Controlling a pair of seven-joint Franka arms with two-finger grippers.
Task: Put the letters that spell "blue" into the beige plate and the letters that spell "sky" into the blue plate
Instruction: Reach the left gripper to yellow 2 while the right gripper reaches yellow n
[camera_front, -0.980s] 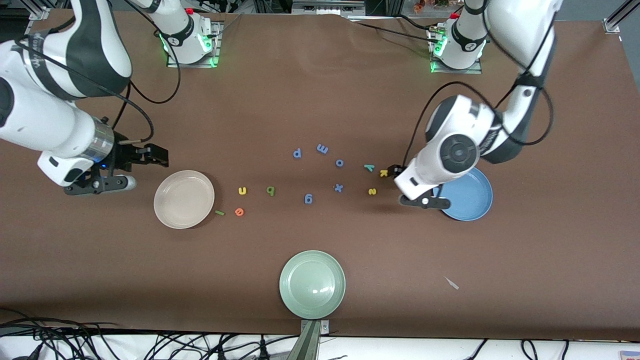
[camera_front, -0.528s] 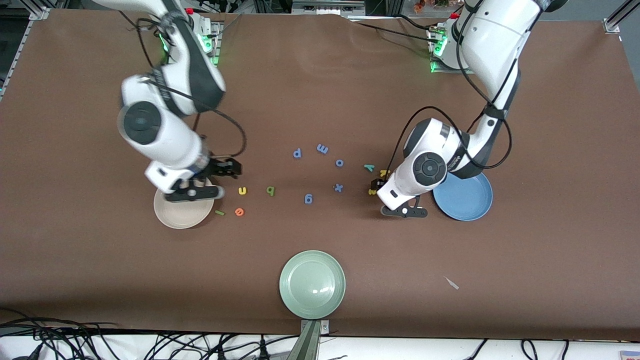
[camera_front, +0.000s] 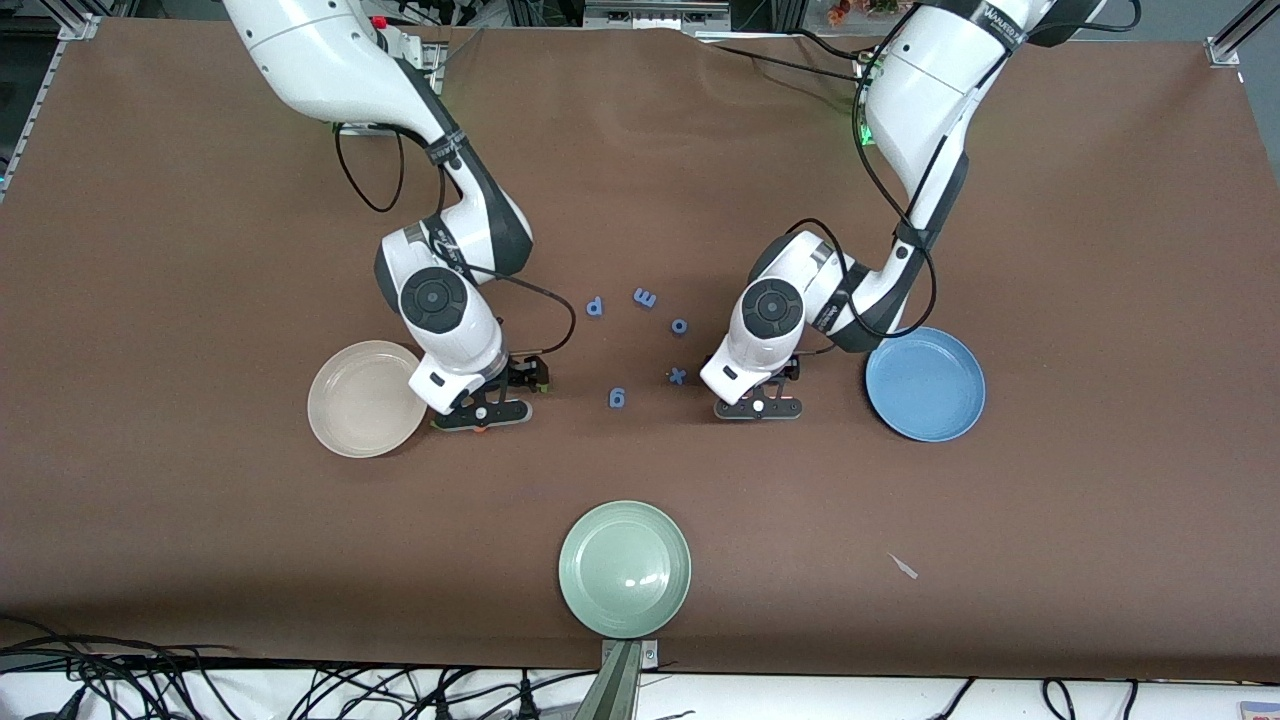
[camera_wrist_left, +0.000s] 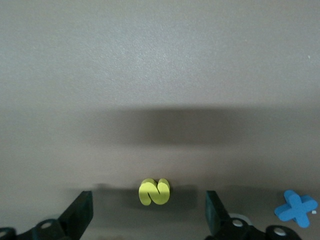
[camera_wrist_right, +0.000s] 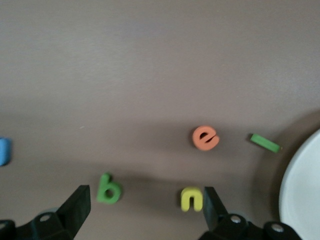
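Both arms have swung inward over the letters. Left gripper (camera_wrist_left: 149, 212) hangs spread wide astride the yellow s (camera_wrist_left: 154, 192), beside the blue plate (camera_front: 925, 385). Right gripper (camera_wrist_right: 145, 210) gapes over b (camera_wrist_right: 108, 189) and u (camera_wrist_right: 191, 198), near the beige plate (camera_front: 355, 400).

One high camera, two wrist cameras.
We look down across the worktop (camera_front: 200, 560) toward both bases; each wrist camera peers closely down, sharing patches of it.
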